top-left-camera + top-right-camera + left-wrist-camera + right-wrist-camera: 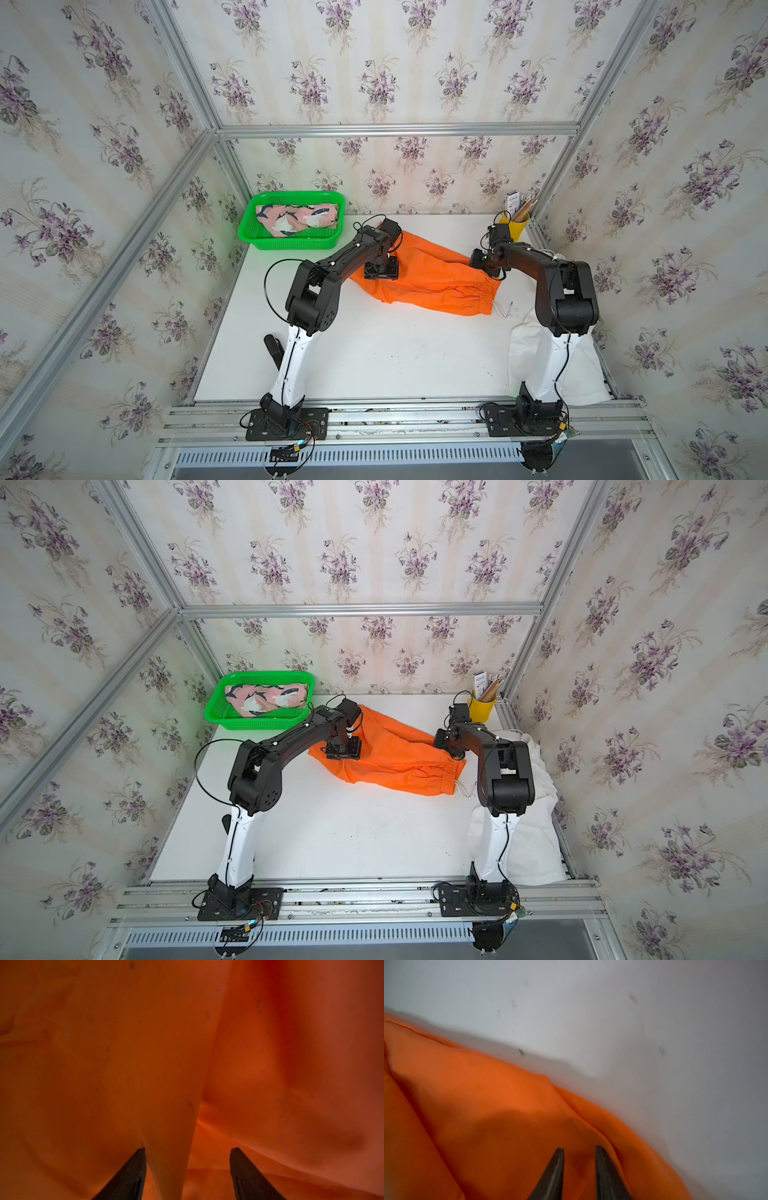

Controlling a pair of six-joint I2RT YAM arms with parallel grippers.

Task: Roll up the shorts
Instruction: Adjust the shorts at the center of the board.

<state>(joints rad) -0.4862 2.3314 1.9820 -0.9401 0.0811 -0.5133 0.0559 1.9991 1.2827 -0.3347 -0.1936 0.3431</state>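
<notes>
- the orange shorts (424, 278) lie rumpled across the far half of the table (374, 357), with the elastic waistband (478, 299) toward my right arm and the legs toward the green basket (291, 194). i judge that no rolling has begun.
- the pink shorts (291, 218) sit bundled in that basket. the white shorts (523, 357) lie at the table's right edge, by my right arm's base.
- my left gripper (187, 1149) is down on the leg end with its fingers spread apart. a raised ridge of orange cloth stands between them, against one finger and clear of the other, so nothing is pinched.
- my right gripper (579, 1148) is at the far edge of the cloth near the waistband, fingers close together with a narrow gap. i cannot tell whether a crease is caught between them.
- handling, as i judge it: thin, light, limp cloth. it will slump and drag into wrinkles rather than keep a shape, and a roll will likely loosen unless pressed. the gathered waistband looks thicker and firmer.
- where to hold: both layers at a hem or the waistband, one gripper near each corner, so the edge turns over evenly. a pinch mid-panel would probably lift only a tent of one layer.
- the drawstring (505, 309) trails off the waistband, and i would keep clear of it.
</notes>
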